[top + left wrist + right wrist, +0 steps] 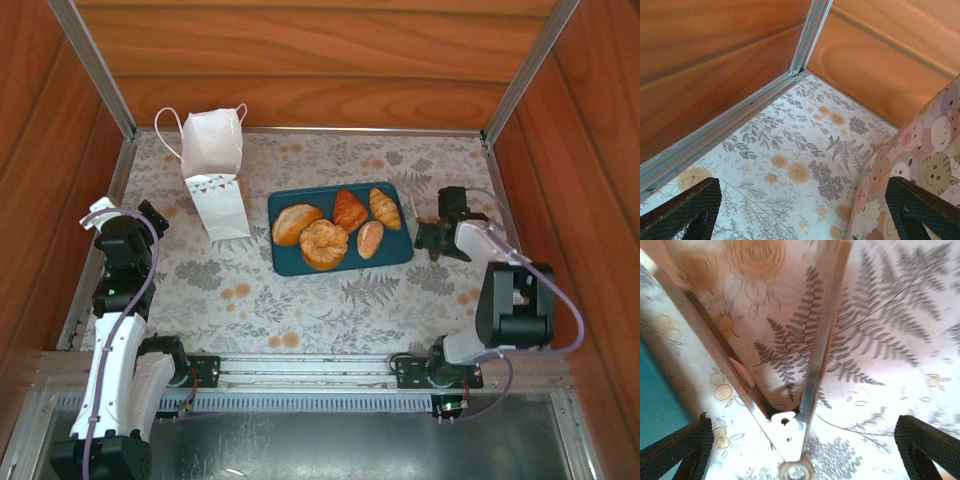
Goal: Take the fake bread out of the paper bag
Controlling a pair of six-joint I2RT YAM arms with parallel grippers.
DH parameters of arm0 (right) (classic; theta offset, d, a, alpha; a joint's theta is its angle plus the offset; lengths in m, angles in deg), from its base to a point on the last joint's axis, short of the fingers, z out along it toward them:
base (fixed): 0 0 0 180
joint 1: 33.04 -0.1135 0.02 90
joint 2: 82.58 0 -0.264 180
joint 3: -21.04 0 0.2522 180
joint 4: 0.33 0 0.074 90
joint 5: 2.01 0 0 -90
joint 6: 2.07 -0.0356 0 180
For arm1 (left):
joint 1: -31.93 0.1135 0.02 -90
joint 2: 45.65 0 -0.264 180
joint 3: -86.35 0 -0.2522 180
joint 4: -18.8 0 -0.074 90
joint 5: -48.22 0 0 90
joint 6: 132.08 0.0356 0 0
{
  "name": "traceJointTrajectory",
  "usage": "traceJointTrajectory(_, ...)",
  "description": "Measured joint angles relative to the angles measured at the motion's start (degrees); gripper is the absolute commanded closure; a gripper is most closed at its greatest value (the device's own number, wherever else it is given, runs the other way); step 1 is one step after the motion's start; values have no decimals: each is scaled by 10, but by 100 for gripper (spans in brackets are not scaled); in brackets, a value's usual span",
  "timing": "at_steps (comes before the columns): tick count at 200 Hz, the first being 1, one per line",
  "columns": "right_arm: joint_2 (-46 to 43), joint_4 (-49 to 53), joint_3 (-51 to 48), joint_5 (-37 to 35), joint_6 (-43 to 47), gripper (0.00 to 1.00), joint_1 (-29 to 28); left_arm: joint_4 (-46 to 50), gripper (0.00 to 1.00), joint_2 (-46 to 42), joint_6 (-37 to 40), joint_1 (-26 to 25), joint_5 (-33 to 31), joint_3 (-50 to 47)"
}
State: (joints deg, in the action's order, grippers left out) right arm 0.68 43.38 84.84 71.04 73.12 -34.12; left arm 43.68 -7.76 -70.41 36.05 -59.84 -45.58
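The white paper bag [215,180] stands upright at the back left, handles up; its side with a cartoon animal print [920,165] shows in the left wrist view. The fake bread lies on the dark teal tray [395,250]: an oval roll [296,223], a swirl bun [324,243], two croissants [349,210] [384,207] and a small roll [370,238]. My left gripper [153,215] [802,220] is open just left of the bag, holding nothing. My right gripper [432,243] [800,450] is open, low over the cloth right of the tray.
Shiny metal tongs [790,435] lie on the floral cloth between my right fingers, hinge end near, untouched. The tray's teal edge [655,390] is at their left. Wooden walls with metal rails [805,40] enclose the table on three sides.
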Motion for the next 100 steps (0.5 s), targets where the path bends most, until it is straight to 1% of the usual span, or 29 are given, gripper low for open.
traceJointTrajectory(19,-63,-5,-2,-6,-3,0,0,-11,7,-2,9,0,0,-8)
traceJointTrajectory(39,-115,-22,-10,-9,-6,0,0,-47,3,-15,27,0,0,-53)
traceJointTrajectory(71,-128,-77,-31,-13,-15,0,0,-112,0,-17,62,0,-1,-137)
traceJointTrajectory(100,-135,-161,-96,-17,-12,0,0,-186,0,26,99,0,-1,-181)
